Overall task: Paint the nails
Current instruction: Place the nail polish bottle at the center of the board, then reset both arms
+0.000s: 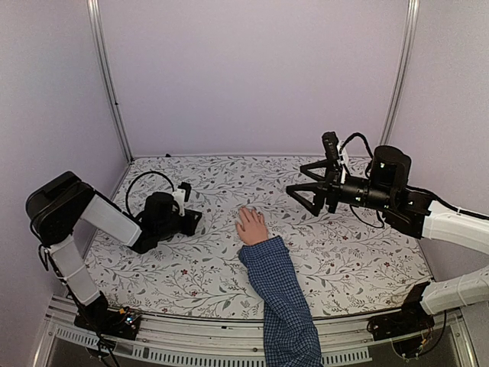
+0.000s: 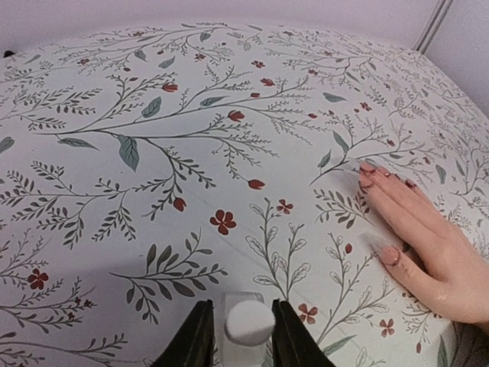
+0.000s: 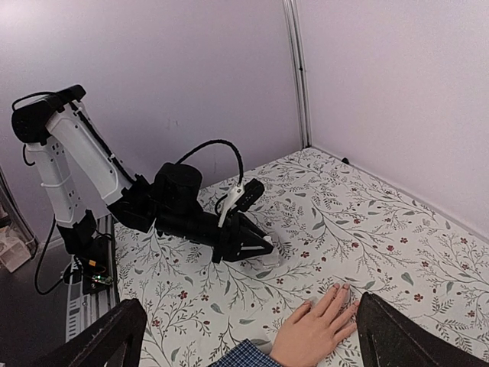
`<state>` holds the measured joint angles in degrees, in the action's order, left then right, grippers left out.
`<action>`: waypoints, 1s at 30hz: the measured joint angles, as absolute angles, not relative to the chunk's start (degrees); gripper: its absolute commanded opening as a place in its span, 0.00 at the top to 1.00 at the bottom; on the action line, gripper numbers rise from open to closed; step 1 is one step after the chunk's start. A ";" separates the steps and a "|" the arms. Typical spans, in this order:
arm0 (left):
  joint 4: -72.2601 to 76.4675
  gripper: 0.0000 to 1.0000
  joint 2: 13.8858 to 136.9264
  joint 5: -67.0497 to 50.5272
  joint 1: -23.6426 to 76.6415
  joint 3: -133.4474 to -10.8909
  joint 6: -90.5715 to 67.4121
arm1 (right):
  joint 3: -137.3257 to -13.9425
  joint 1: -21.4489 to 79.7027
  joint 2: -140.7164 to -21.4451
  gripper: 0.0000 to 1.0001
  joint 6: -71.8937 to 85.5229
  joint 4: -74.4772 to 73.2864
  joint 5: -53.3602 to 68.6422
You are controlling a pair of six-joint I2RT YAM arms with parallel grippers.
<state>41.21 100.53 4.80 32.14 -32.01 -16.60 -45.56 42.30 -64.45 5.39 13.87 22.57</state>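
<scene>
The left fingers [image 2: 195, 338] were opening around a small white knob [image 2: 248, 321], low over the floral worktop [image 2: 153, 115], near the left of the hand [image 2: 435, 252]. The right fingers [image 3: 114, 332] were spread wide, raised to the hand's right. The hand lay flat mid-worktop, nails [image 2: 367, 182] facing up.

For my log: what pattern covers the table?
White cloth with grey-green leafy sprigs and small red flowers; clearest in left wrist view.
</scene>
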 measured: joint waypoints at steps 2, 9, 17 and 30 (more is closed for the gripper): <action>40.84 0.58 100.64 4.78 32.14 -32.45 -16.29 | -45.56 42.30 -64.58 0.01 5.39 13.98 22.59; 37.47 0.15 99.48 4.73 32.14 -33.50 -16.16 | -45.56 42.30 -64.62 0.01 5.45 14.20 22.61; 25.12 0.00 90.43 3.46 32.18 -39.22 -15.40 | -45.56 42.13 -64.93 0.01 6.24 14.26 22.59; 7.97 0.00 77.25 2.24 32.25 -51.55 -16.67 | -44.75 39.40 -65.60 0.01 7.84 15.18 22.59</action>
